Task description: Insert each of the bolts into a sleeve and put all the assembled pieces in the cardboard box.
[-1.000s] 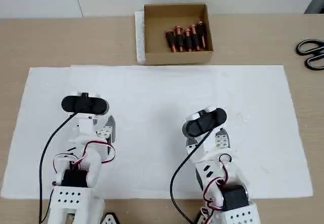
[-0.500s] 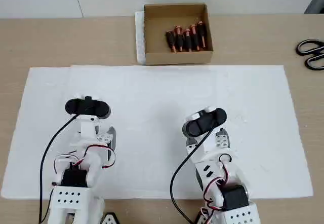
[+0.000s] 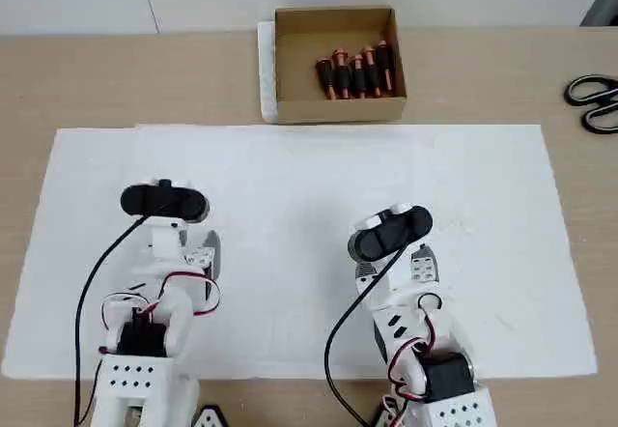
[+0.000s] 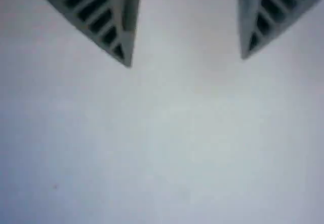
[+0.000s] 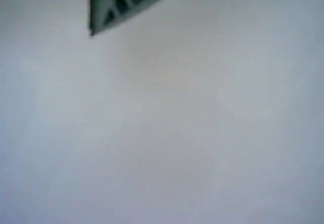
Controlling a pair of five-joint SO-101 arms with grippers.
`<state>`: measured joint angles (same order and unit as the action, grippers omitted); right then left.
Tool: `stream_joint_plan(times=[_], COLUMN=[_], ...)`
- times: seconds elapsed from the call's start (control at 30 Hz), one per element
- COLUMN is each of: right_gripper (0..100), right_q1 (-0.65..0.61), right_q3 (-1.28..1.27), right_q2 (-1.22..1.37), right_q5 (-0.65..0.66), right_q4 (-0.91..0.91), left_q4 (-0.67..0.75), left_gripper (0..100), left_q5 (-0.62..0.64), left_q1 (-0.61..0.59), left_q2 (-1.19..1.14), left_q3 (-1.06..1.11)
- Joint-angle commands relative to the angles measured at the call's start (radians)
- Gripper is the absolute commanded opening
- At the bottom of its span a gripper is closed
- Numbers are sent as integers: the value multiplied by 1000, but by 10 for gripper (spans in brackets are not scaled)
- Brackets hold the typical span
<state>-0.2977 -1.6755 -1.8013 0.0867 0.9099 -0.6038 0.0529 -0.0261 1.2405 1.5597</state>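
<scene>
The cardboard box (image 3: pixel 290 65) stands at the back of the table. Inside it, toward its right side, several orange bolts in black sleeves (image 3: pixel 357 71) lie side by side. My left arm (image 3: pixel 162 253) is folded back over the near left of the white sheet (image 3: pixel 290 185). Its gripper (image 4: pixel 186 58) is open just above bare paper, with nothing between its fingertips (image 4: pixel 126 57). My right arm (image 3: pixel 394 253) is folded over the near right of the sheet, and its gripper (image 5: pixel 98 24) hangs close over plain paper. Both grippers are far from the box.
Black-handled scissors (image 3: pixel 594 99) lie at the table's right edge, off the sheet. A small white piece (image 3: pixel 267 65) sits against the box's left side. The wooden tabletop (image 3: pixel 126 79) surrounds the sheet.
The left arm's wrist dipped slightly toward its base, then came back to nearly where it was. The right arm and the box contents stayed put.
</scene>
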Motion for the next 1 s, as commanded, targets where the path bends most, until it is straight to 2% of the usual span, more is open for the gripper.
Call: stream_joint_plan(times=[0.0, 0.27, 0.73, 0.97], right_gripper=[264, 264, 264, 264], right_q1=[-8, -8, -10, -4], right_q3=[-9, -9, -9, -9], right_q2=[-12, -12, -12, -13], right_q5=[0, 0, -2, 0], right_q4=[7, 7, -7, -231], left_q4=[140, 278, 282, 282], left_gripper=[131, 131, 131, 131], left_q5=[-2, -2, -2, -2], left_q1=[5, 5, 5, 5], left_q2=[12, 12, 12, 12], left_q3=[15, 61, 62, 62])
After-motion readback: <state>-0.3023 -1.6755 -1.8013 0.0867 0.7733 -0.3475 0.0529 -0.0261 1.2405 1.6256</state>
